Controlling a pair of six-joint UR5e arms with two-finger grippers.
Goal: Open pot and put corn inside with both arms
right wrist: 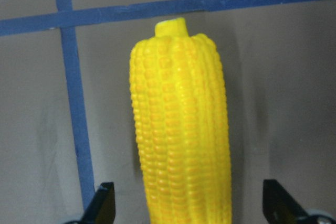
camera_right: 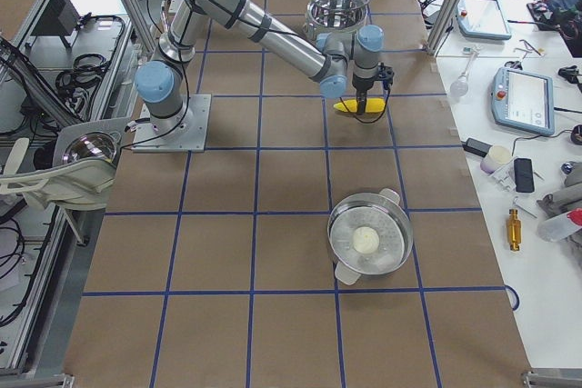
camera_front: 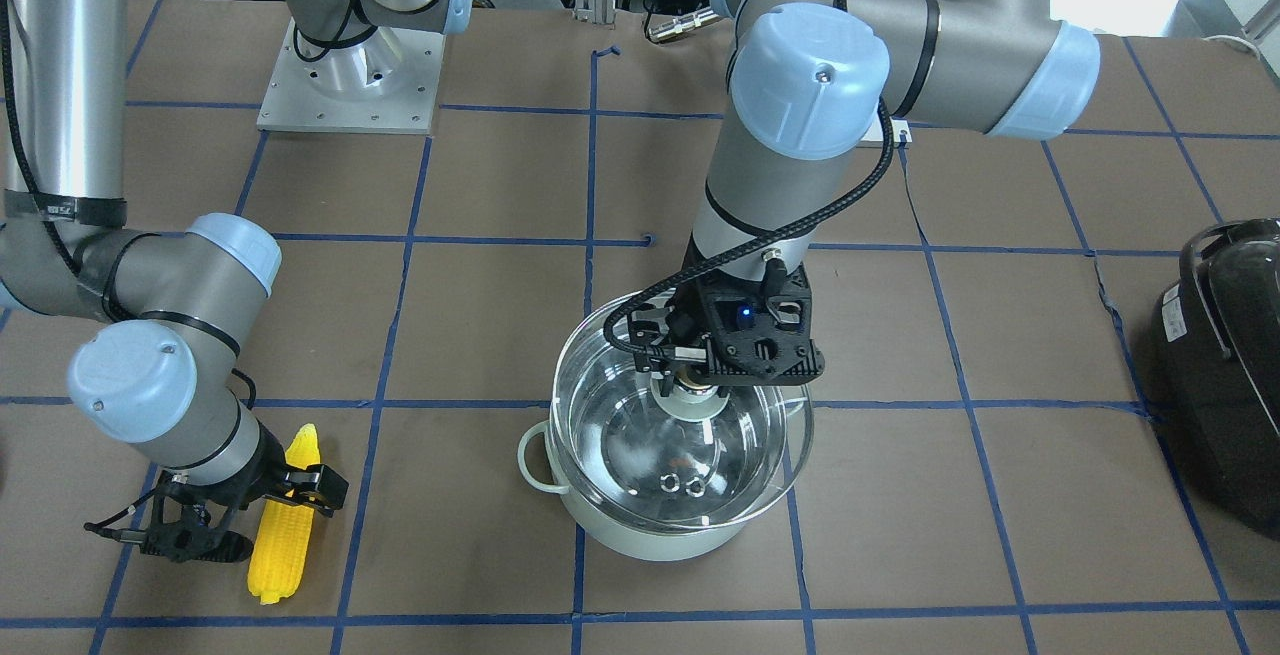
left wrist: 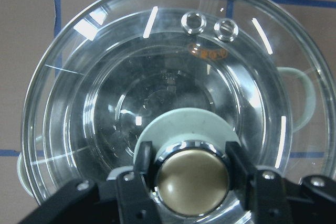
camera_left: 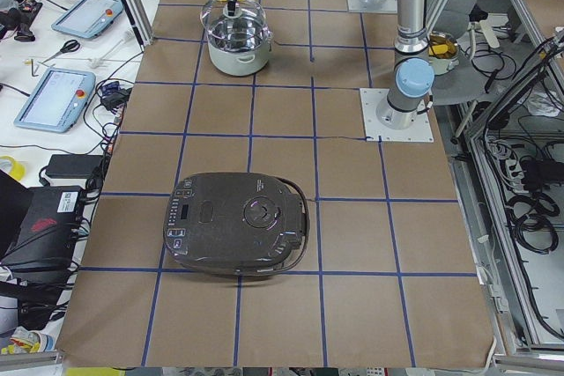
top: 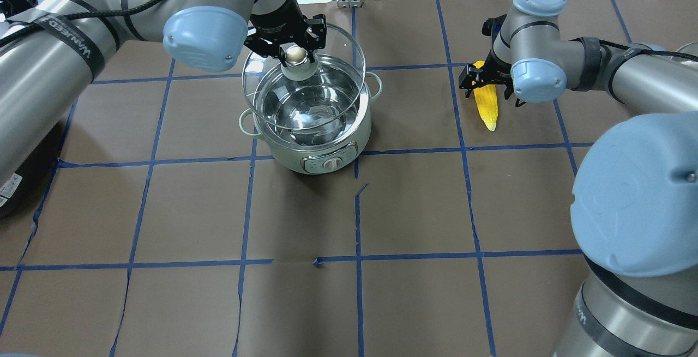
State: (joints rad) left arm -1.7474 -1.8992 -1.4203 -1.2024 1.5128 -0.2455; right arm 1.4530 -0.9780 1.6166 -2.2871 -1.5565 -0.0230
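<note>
Both point down: left tool [top: 295,54] pinches lid knob [left wrist: 190,182], right tool [right wrist: 191,205] spread astride corn [top: 486,103].

Left arm [camera_front: 770,165] and right arm [camera_front: 60,65]: silver-grey metal tubes with fat round joints and light-blue plastic caps [camera_front: 810,75]; a small screw shows on the big caps. Thin black bands ring the tubes. A wider black band [top: 65,35], upper left of the overhead view, has white lettering, only partly legible. Black braided cable [camera_front: 850,195] runs along the left arm to a metal plug at the wrist; a thinner black cable is on the right arm. Right arm base is a silver cone on a square silver plate [camera_front: 345,85] with screw holes, top left of the front view. Left gripper [camera_front: 690,380] and right gripper [camera_front: 265,520] are black and skeletal with cut-outs. Blue light [camera_front: 742,315] on the left one, silver screws [left wrist: 263,175] on its fingers.
</note>
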